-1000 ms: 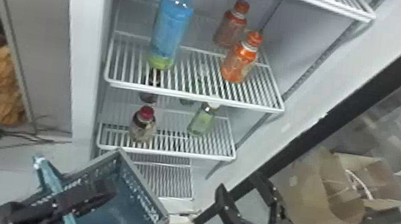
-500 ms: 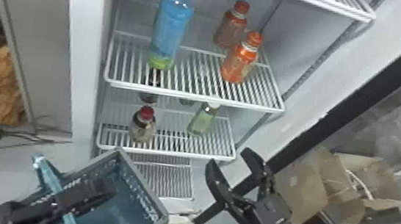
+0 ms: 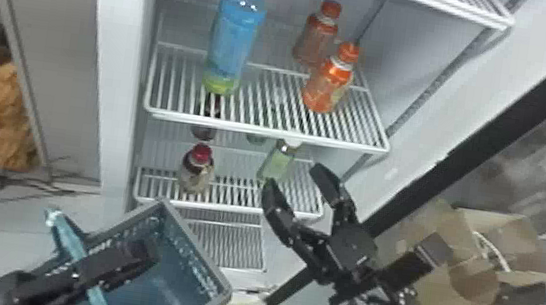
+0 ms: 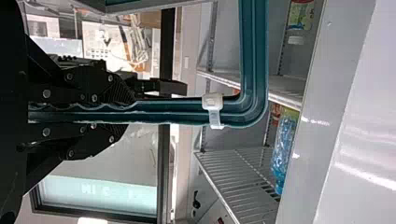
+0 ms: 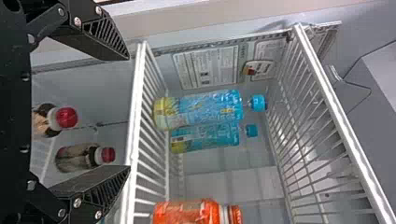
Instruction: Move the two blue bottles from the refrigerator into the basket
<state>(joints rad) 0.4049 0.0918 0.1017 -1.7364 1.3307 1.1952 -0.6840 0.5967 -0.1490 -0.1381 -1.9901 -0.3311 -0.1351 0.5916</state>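
The right tool is open, its two fingers spread before the refrigerator. The left tool is clamped on the teal handle of the basket. Both blue bottles stand on a wire shelf, one behind the other (two orange bottles share it).

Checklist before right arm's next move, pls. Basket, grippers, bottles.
1. Basket handle held: ok, left gripper closed on it.
2. Right gripper open with nothing in it: ok.
3. Both blue bottles upright on their shelf: ok, front one and rear one.
4. Right fingers around a blue bottle: not ok, still short of both.
5. Finger opening wide enough for a bottle: cannot tell.
6. Basket floor fully free: cannot tell, left arm covers part of the inside.
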